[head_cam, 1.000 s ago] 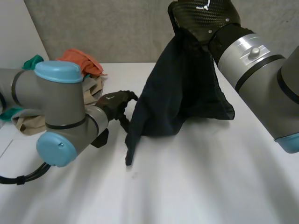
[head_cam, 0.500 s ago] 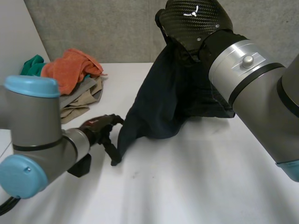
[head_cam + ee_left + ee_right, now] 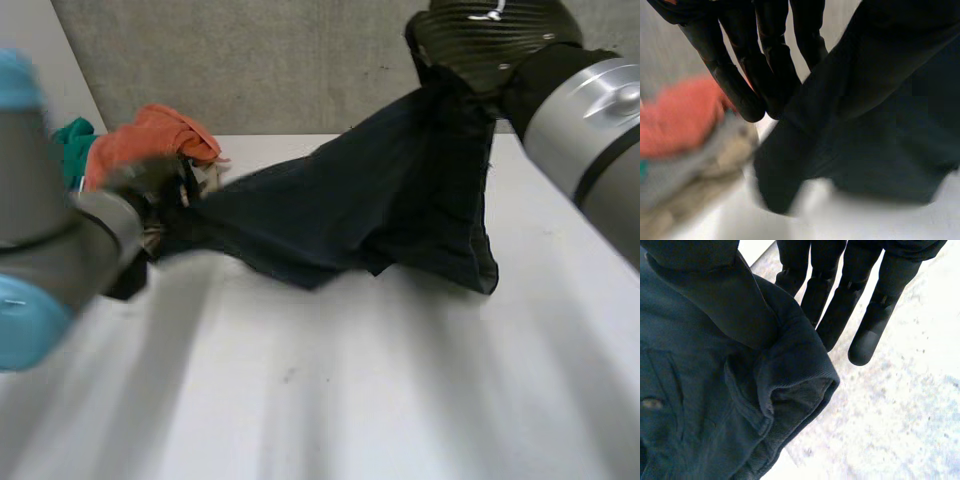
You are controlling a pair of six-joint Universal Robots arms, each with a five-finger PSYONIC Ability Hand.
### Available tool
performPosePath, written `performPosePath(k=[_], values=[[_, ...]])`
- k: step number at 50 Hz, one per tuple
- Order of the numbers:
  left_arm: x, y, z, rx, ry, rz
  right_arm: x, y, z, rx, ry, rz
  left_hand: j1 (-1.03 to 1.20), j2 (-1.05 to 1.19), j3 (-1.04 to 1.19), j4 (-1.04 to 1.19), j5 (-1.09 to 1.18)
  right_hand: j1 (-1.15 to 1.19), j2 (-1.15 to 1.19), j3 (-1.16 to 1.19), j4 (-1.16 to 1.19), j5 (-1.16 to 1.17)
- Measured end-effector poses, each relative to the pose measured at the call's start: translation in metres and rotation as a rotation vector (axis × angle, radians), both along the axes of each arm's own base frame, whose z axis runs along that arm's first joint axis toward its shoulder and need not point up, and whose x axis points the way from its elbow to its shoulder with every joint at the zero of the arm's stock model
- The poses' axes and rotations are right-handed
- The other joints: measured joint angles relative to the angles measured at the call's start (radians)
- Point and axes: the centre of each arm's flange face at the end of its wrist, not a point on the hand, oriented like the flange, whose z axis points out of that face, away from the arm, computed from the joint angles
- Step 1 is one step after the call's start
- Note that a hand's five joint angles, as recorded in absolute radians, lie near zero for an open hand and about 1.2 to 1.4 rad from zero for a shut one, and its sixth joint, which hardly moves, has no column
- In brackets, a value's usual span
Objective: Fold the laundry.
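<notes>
The garment (image 3: 400, 210) stretches between the left hand (image 3: 755, 60), beside the clothes pile (image 3: 150, 140), and the raised right hand (image 3: 485, 40).

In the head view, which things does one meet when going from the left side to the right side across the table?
First the teal crumpled cloth → orange crumpled cloth → dark navy fabric garment → black right robot hand, which holds the garment's upper end.

A hemmed fold of the dark cloth (image 3: 780, 390) is pinched under the right hand (image 3: 715, 295) thumb (fingers (image 3: 840, 310) kept straight).
</notes>
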Motion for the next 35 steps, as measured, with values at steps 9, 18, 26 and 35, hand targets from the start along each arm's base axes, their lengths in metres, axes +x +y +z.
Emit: performPosePath(k=[9, 18, 26, 35], values=[[0.016, 0.052, 0.101, -0.281, -0.021, -0.142, -0.021, -0.011, -0.01, 0.118, 0.082, -0.027, 0.0, 0.002, 0.002, 0.001, 0.0, 0.0, 0.0, 0.0, 0.0, 0.0], [-0.002, 0.032, 0.082, -0.204, -0.209, -0.164, -0.021, -0.036, -0.051, 0.249, 0.19, -0.045, 0.0, 0.004, 0.006, 0.004, 0.0, 0.0, 0.0, 0.0, 0.0, 0.0], [-0.037, -0.037, 0.037, -0.174, -0.292, -0.156, -0.001, -0.078, -0.083, 0.239, 0.189, -0.058, 0.0, 0.004, 0.006, 0.004, 0.0, 0.0, 0.0, 0.0, 0.0, 0.0], [-0.052, -0.078, 0.13, -0.689, -0.085, -0.036, 0.025, -0.134, -0.011, -0.251, -0.155, -0.124, 0.0, 0.004, 0.006, 0.005, 0.0, 0.0, 0.0, 0.001, 0.0, 0.0]])
